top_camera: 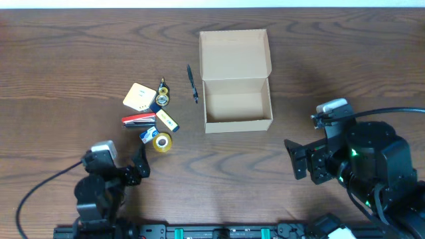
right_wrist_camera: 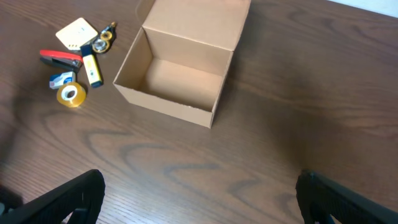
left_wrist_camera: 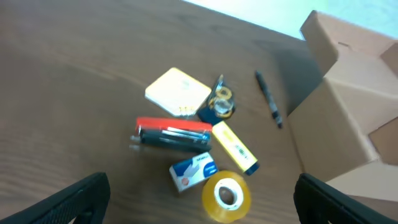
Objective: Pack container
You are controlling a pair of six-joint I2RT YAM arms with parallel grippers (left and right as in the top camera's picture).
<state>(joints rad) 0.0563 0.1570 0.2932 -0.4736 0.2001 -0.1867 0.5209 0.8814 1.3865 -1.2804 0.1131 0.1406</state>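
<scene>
The tan cardboard container [top_camera: 238, 106] stands open and empty at the table's middle, its flap lid laid back; it also shows in the right wrist view [right_wrist_camera: 174, 74] and at the right of the left wrist view [left_wrist_camera: 348, 118]. Left of it lie a pale yellow pad [top_camera: 139, 97], a red stapler [top_camera: 138, 120], a yellow tape roll [top_camera: 162, 142], a yellow highlighter [top_camera: 167, 120], a small blue-white box [top_camera: 148, 134], a small tape dispenser [top_camera: 162, 98] and a dark pen [top_camera: 192, 83]. My left gripper [top_camera: 141, 164] is open, just left of the tape roll [left_wrist_camera: 226, 196]. My right gripper [top_camera: 295, 159] is open and empty.
The table's far edge [top_camera: 212, 5] runs along the top. Bare wood lies between the container and my right gripper [right_wrist_camera: 199, 205] and around my left gripper [left_wrist_camera: 199, 211].
</scene>
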